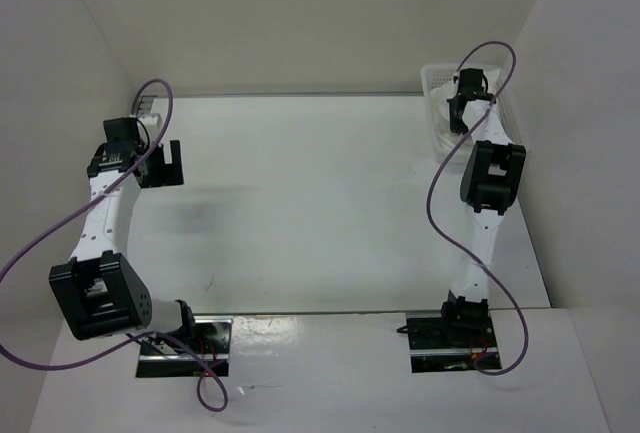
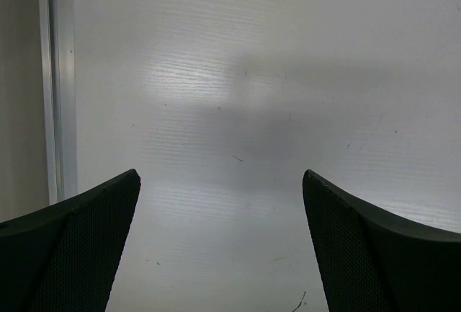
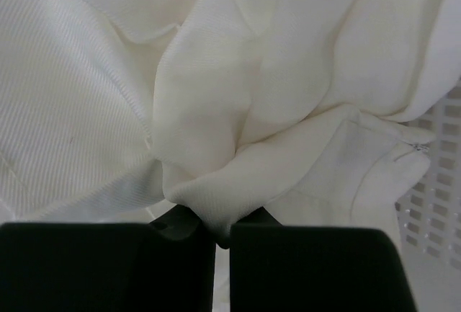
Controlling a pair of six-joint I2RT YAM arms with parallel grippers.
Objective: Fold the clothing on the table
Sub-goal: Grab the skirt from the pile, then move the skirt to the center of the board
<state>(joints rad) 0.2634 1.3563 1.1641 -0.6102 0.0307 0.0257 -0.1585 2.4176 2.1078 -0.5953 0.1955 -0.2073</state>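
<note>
Right jaws clenched on clothing [image 3: 238,132] fold inside mesh basket [image 3: 432,215]; left jaws spread wide above table [image 2: 252,110].

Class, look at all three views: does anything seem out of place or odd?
Yes: the clothing lies crumpled in the mesh basket at the far right corner of the table, not spread flat; the right pincer is shut on a fold.

Basket [image 1: 438,83]: we see white plastic mesh, in the far right corner.
Walls [image 1: 300,23]: we see plain white on three sides.
</note>
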